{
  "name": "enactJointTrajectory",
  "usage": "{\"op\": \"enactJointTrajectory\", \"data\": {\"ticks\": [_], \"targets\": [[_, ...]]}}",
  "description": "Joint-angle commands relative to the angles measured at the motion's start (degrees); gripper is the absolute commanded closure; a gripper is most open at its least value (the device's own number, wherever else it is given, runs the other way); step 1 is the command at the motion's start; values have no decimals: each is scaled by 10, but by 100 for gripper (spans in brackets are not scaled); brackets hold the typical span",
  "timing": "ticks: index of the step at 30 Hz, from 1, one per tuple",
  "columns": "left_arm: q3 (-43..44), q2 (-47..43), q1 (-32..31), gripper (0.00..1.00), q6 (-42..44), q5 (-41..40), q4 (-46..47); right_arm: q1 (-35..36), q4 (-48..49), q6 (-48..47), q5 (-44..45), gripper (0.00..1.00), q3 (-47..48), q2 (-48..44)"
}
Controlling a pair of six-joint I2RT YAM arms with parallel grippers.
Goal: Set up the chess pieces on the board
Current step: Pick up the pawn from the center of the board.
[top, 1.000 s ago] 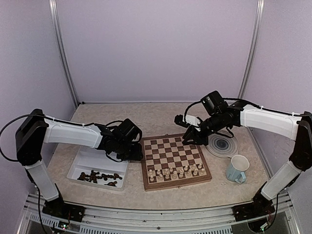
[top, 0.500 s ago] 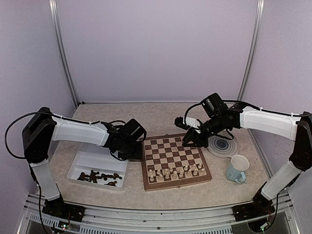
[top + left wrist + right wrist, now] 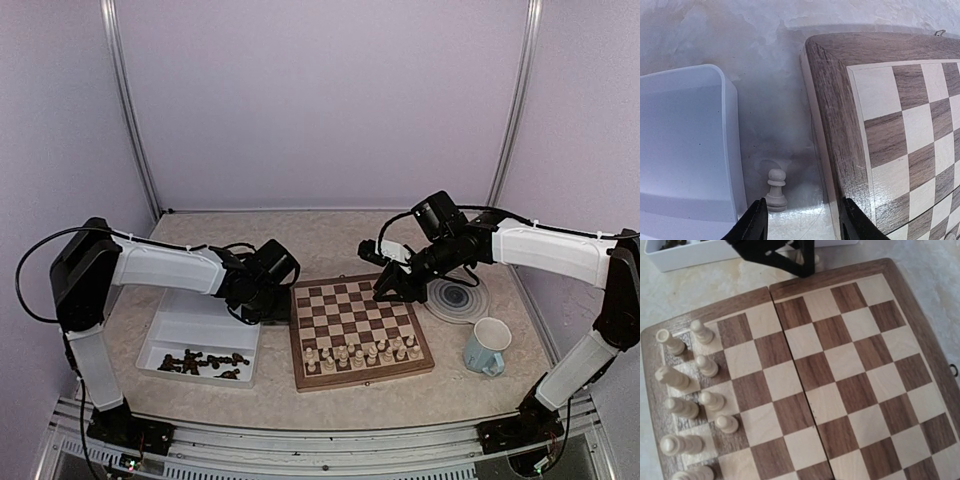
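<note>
The board (image 3: 350,305) lies in the middle of the table. Several pale chess pieces (image 3: 360,352) stand in its two near rows, and they show at the left in the right wrist view (image 3: 685,390). Dark chess pieces (image 3: 205,362) lie in the white tray (image 3: 190,330). One pale pawn (image 3: 776,190) lies on its side on the table between the tray wall (image 3: 730,150) and the board's border (image 3: 835,110). My left gripper (image 3: 802,226) is open just in front of it, touching nothing. My right gripper (image 3: 390,290) hovers over the board's far right; its fingers are in view.
A round grey-ringed plate (image 3: 458,298) sits right of the board, with a pale blue mug (image 3: 487,347) nearer to me. The gap between tray and board is narrow. Enclosure walls stand on three sides.
My left gripper has drifted a little toward the back beside the board's left edge, and its jaws have spread slightly. The right arm has hardly moved.
</note>
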Motion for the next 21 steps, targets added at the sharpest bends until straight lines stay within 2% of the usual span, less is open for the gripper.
{"op": "enactJointTrajectory", "data": {"ticks": [1, 4, 8, 15, 21], "targets": [[1, 15, 9, 52, 18, -22, -42, -4, 7, 7, -8, 75, -5, 2], [-6, 6, 14, 58, 20, -20, -50, -4, 7, 9, -11, 75, -4, 7], [-34, -10, 18, 56, 36, -4, -29, -4, -2, 9, -15, 75, 10, 17], [4, 25, 22, 57, 62, -7, -34, -4, -3, 10, -17, 75, 17, 24], [4, 37, 34, 62, 73, 19, -32, -4, 1, 9, -9, 75, 5, 12]]}}
